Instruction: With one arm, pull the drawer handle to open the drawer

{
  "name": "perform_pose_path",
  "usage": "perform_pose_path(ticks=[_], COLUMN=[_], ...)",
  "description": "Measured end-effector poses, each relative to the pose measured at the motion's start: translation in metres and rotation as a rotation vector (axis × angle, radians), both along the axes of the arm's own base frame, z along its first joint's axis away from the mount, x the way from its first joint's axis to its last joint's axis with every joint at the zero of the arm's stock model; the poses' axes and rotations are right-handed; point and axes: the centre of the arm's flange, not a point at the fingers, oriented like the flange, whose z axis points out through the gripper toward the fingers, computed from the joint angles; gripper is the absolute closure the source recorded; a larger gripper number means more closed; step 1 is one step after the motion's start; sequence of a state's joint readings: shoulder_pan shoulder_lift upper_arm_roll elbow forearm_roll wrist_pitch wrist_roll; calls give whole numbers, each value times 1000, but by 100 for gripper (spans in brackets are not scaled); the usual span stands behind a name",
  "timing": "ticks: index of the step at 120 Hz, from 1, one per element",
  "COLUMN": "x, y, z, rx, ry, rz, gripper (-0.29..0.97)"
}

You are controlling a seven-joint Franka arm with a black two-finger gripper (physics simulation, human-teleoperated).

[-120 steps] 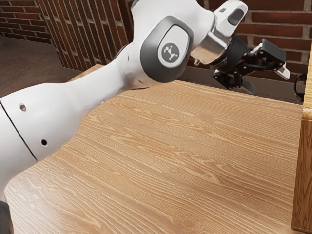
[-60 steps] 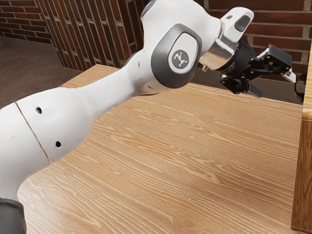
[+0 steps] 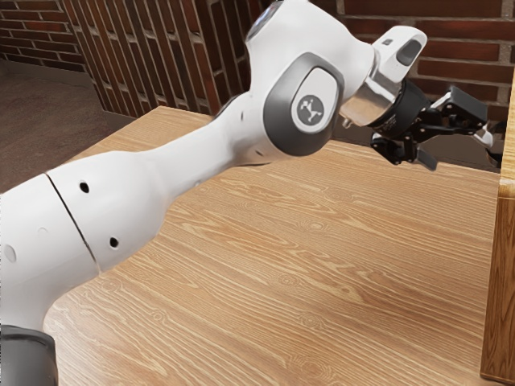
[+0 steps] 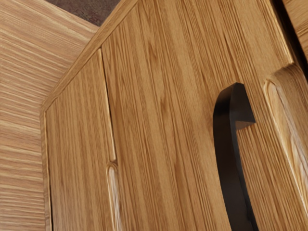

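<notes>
Gripper: our gripper (image 3: 459,145) hung above the table (image 3: 282,265), fingers spread wide, gripping nothing.
Handle: the black drawer handle (image 4: 232,159) sat on the wooden cabinet (image 3: 500,273) at the exterior view's right edge, near our hand.

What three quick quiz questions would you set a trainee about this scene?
1. True or false: the end effector is shut on the drawer handle.
2. The drawer handle is: A black, B red, C white.
3. Fill in: the wall behind the table is made of ___.

Key
1. False: its fingers stand apart with nothing between them.
2. A.
3. Brick.
</notes>
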State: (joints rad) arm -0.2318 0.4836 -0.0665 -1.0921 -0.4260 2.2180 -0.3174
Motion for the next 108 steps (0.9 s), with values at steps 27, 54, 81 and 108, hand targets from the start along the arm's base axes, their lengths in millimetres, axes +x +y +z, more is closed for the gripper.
perform_pose_path(ticks=[27, 54, 81, 108], x=[2, -7, -22, -25], y=[6, 30, 58, 53], z=[-2, -5, 3, 12], rx=[3, 30, 41, 22], ry=[2, 25, 29, 13], rz=[11, 48, 93, 89], gripper=[0, 0, 0, 0])
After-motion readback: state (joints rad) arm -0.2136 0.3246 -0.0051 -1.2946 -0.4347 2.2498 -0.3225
